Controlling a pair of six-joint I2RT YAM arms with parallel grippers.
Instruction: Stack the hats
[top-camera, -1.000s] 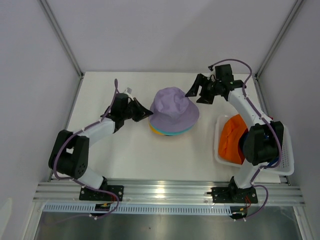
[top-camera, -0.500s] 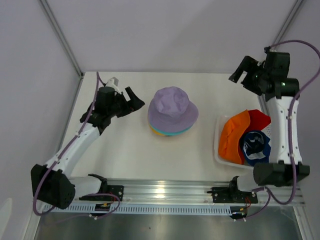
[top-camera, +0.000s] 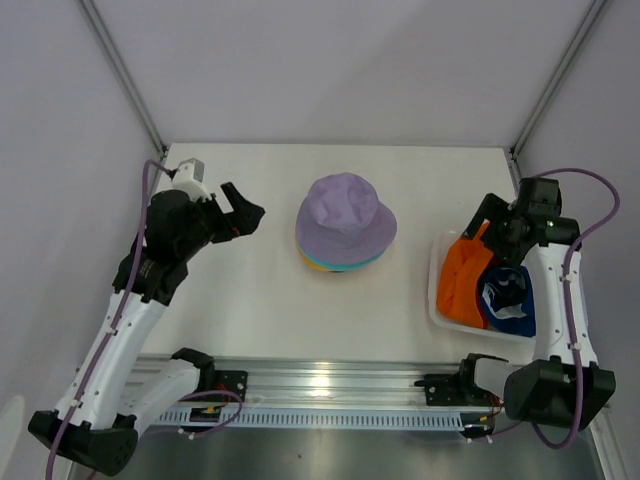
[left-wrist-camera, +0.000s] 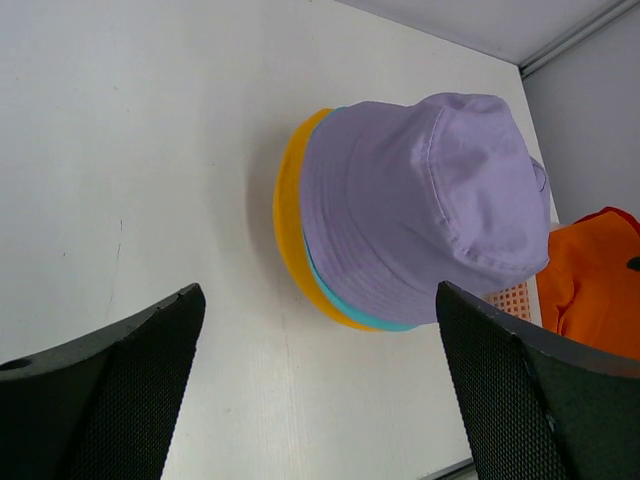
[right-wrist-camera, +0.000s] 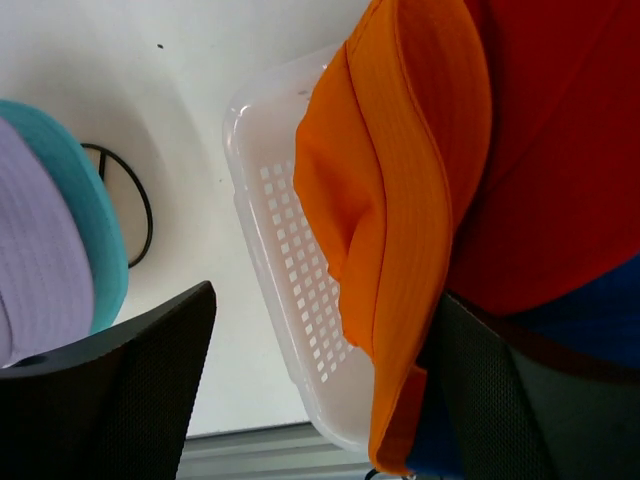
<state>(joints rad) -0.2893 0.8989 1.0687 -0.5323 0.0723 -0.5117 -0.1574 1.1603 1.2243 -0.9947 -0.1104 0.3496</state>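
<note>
A: How did we judge the hats would handle?

B: We took them for light, soft cloth, limp at the brim and quick to crease, with nothing fragile about them. We reckoned a pinch on a brim edge or on a raised fold would hold best, since a flat press on a crown would only squash it.

A: Where did they lie?

B: 3 sat stacked in the middle of the table (top-camera: 260, 300): the lavender hat (top-camera: 345, 212) on top, then the teal hat (left-wrist-camera: 372, 319), then the yellow hat (left-wrist-camera: 288, 232), the lower 2 showing only their brims. The other 3 lay crumpled in the basket (right-wrist-camera: 285, 250) on the right. The orange hat (top-camera: 458, 282) was folded on the side nearest the stack, the red hat (right-wrist-camera: 560, 150) was tucked against it, and the navy hat (top-camera: 507, 297) lay beside them.

A: And the grippers?

B: The left gripper (top-camera: 243, 212) had its jaws wide apart and held nothing. It was well to the left of the stack, facing it. The right gripper (top-camera: 478, 232) hung over the far corner of the basket, its jaws also apart and nothing clamped. In its wrist view the orange hat's folded ridge ran below the gap between the fingers. We could not tell whether it touched the cloth.

A: What could go wrong?

B: We judged that a grab at that ridge might drag the red hat along with it
</note>
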